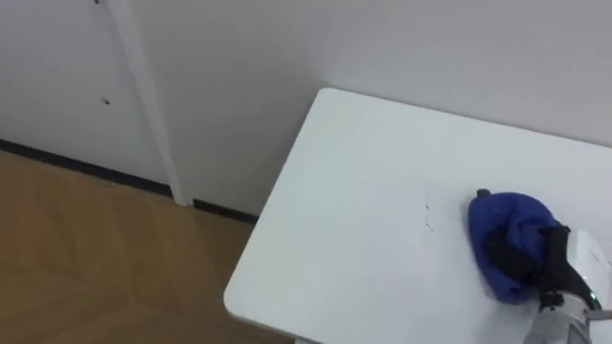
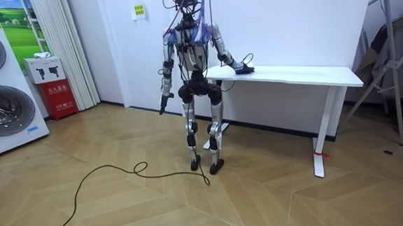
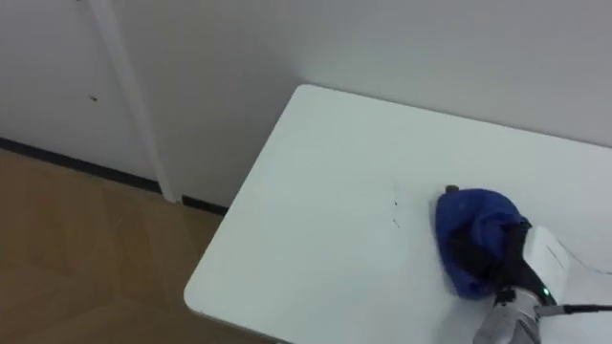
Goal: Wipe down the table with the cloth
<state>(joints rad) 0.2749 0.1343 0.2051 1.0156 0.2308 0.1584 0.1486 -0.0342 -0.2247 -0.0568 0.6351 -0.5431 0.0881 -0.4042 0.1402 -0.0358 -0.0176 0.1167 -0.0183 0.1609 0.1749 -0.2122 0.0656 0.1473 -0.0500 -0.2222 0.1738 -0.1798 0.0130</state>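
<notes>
Right hand — fingers clutch blue cloth on table.

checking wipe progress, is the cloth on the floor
No, the blue cloth lies bunched on the white table, gripped by the right hand.

The white rectangular table top runs out past the right and lower edges of both eye views. The right hand, curled over the crumpled blue cloth, hides part of it, and its wrist is cut off below. In the room view the left hand, by the hip, is too small to read.
</notes>
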